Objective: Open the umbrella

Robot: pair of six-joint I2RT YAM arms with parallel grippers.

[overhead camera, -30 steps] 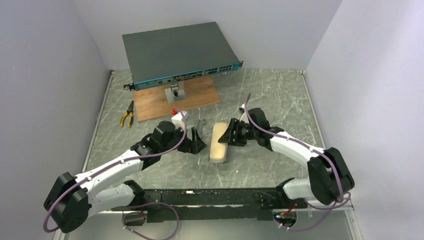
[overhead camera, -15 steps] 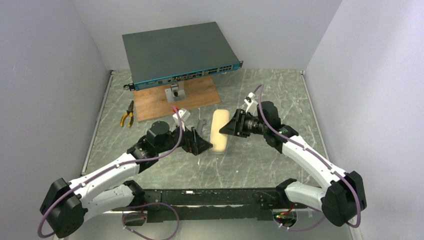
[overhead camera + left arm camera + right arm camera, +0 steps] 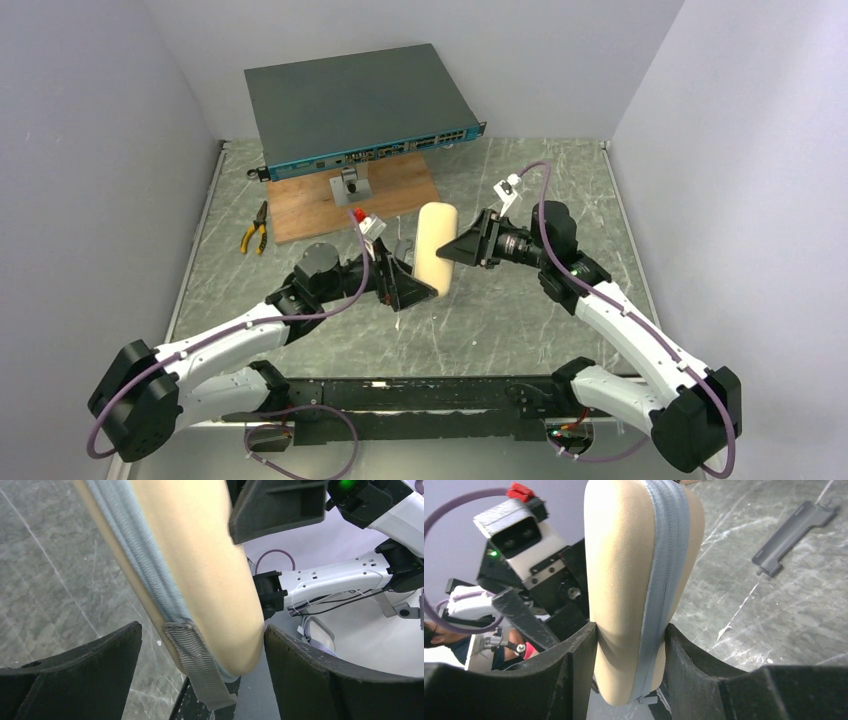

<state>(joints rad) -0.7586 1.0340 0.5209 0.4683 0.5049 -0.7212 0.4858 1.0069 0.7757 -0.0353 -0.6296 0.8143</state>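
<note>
Case [image 3: 434, 250]: beige, oblong, shut by a grey zip [image 3: 663, 560] running along its length; at the centre of the top view, lifted off the worktop [image 3: 540, 180], lower end hanging free; exact tilt unclear.
Umbrella: not visible on its own; judged to be packed inside the case.
Right end effector [image 3: 452, 249]: about half closed, fingers pressed on both broad sides of the case, zip facing its camera.
Left end effector [image 3: 412, 290]: spread wide, one finger on either side of the case's lower end, not clamped on it.
Handling: probably light; matte fabric skin, unlikely to slip; body looks padded yet firm enough for a cross grip.
Hold points: ribbed grey tab [image 3: 200, 672] dangling at the lower end of the zip, small and floppy, for pulling; broad sides for the holding end effector, clear of the zip line.
Step in hand: judged as unzipping, required before the umbrella can be opened.
Worktop: smooth grey marbled slab; flat grey bracket [image 3: 791, 535] lying close to the case; pliers [image 3: 254, 228] at the left.
Upper centre: wooden board [image 3: 400, 195] with a stand carrying a network switch [image 3: 355, 100].
Room: plain pale walls on three sides.
</note>
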